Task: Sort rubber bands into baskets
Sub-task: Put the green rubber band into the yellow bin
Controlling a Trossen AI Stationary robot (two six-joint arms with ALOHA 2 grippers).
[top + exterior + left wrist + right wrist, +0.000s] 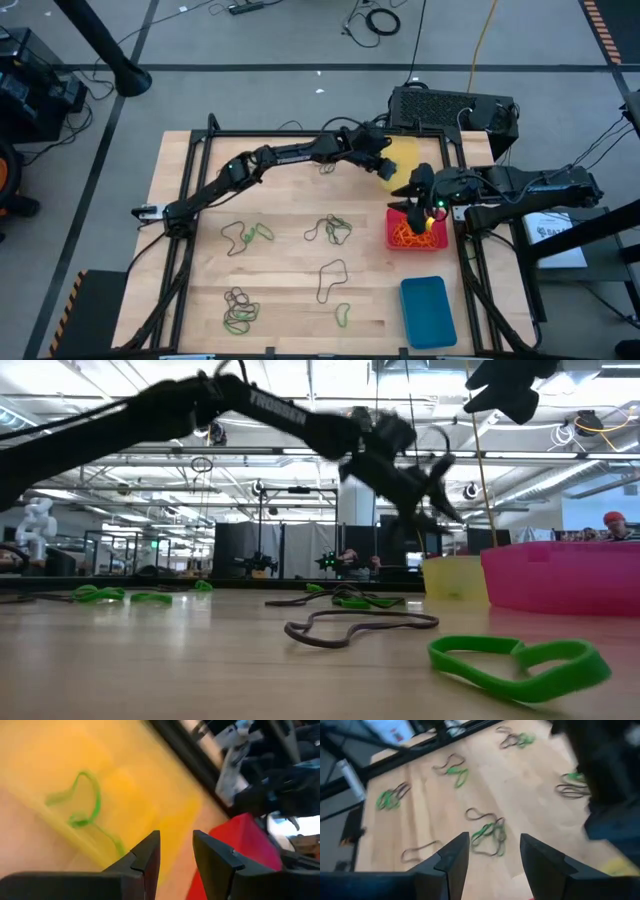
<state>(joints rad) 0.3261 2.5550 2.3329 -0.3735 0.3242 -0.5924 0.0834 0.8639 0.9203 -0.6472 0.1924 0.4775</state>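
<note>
While the left tool (388, 168) hangs parted and empty over the yellow basket (405, 152) at two o'clock, a green band (82, 805) lies inside, visible only from its wrist. Right tool (420, 200), parted, hovers above the red basket (393, 238) of orange bands (412, 235). Blue basket (428, 312) looks bare; many bands (335, 230) wait on the counter (290, 310).
</note>
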